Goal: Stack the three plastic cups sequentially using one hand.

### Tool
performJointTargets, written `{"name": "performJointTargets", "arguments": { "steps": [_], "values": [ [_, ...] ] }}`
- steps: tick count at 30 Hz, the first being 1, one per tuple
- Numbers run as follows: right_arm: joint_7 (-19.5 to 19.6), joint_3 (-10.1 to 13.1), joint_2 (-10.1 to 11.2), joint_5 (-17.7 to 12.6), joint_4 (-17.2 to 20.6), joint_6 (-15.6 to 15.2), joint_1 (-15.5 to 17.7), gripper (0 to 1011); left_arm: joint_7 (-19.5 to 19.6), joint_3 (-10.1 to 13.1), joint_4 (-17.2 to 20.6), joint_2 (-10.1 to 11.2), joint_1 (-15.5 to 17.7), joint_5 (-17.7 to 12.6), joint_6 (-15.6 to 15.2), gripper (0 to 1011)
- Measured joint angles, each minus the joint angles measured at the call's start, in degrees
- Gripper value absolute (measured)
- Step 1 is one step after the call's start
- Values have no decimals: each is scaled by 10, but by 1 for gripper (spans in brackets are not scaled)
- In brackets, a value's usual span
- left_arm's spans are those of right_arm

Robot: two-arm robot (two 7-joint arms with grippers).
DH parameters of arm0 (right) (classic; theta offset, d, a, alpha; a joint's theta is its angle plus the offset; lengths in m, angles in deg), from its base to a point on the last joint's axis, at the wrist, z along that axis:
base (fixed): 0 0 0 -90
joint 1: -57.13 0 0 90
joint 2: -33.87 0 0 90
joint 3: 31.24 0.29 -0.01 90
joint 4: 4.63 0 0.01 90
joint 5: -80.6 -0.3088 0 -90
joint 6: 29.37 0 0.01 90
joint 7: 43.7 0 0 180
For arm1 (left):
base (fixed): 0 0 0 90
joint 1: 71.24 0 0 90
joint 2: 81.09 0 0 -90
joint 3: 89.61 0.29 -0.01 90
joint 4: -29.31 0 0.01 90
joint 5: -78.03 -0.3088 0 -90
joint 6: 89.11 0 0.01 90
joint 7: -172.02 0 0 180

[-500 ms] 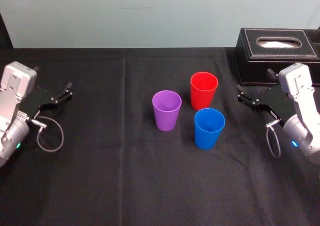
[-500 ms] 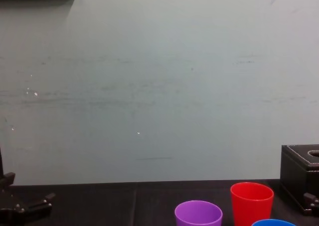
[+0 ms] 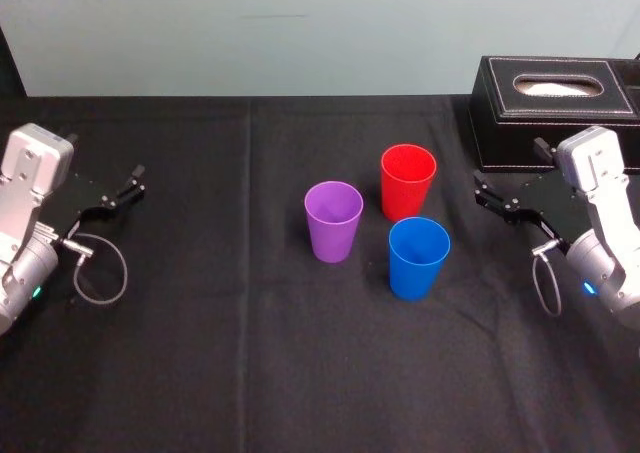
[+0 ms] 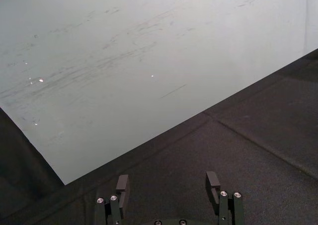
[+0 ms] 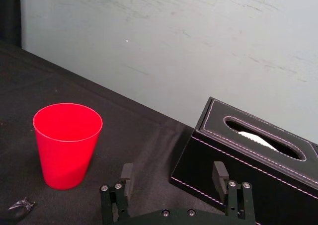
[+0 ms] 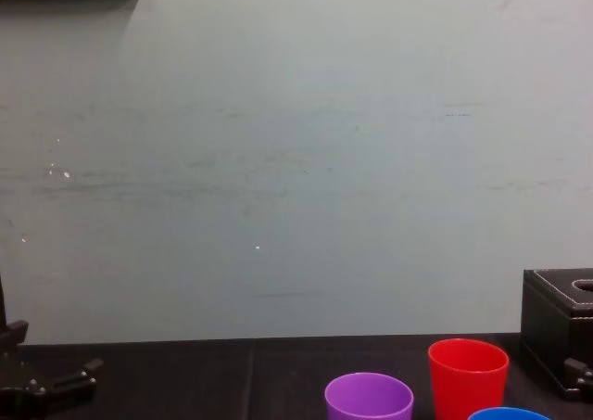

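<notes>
Three plastic cups stand upright and apart in the middle of the black table. The purple cup is on the left, the red cup behind and to the right, and the blue cup nearest, on the right. My right gripper hovers open to the right of the red cup, with nothing between its jaws. In the right wrist view the gripper points between the red cup and the black box. My left gripper is parked open at the far left.
A black tissue box with white stitching stands at the back right, just behind the right gripper. A pale wall rises behind the table. Loose cable loops hang below both wrists.
</notes>
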Motion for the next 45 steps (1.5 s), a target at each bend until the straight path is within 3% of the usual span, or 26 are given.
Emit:
{"name": "performJointTargets", "arguments": {
  "steps": [45],
  "values": [
    [0,0,0,0,0,0,0,1003,0,0,0,0,0,0,0,1005]
  ]
}}
